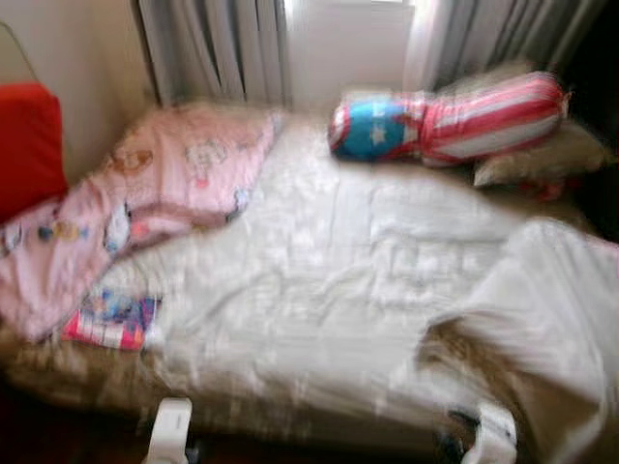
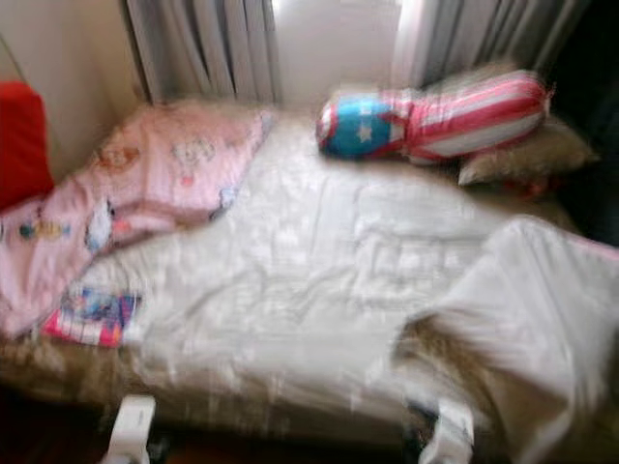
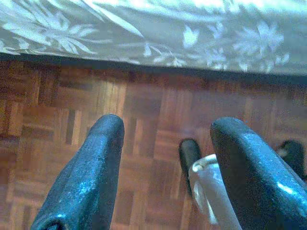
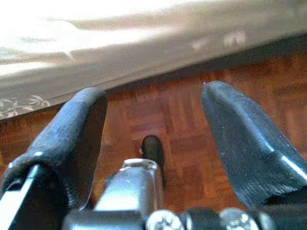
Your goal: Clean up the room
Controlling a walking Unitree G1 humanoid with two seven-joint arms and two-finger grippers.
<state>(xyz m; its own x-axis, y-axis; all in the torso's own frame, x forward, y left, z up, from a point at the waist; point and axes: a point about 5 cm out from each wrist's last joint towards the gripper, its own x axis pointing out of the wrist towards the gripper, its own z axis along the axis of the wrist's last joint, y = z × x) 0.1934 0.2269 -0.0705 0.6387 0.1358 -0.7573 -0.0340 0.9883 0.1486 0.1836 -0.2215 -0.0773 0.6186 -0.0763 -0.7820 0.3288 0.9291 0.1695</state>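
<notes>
1. Rumpled white quilt (image 1: 319, 280) and crumpled pink printed blanket (image 1: 145, 193) lie unmade on bed; tidying unstarted.
2. Left gripper (image 3: 165, 167), right gripper (image 4: 153, 143): fingers spread, empty, over parquet floor (image 3: 72, 120).

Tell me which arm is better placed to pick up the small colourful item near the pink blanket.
Probably left. The colourful item lies on the bed's left side beside the pink blanket; the open left gripper hangs low on that side.
</notes>
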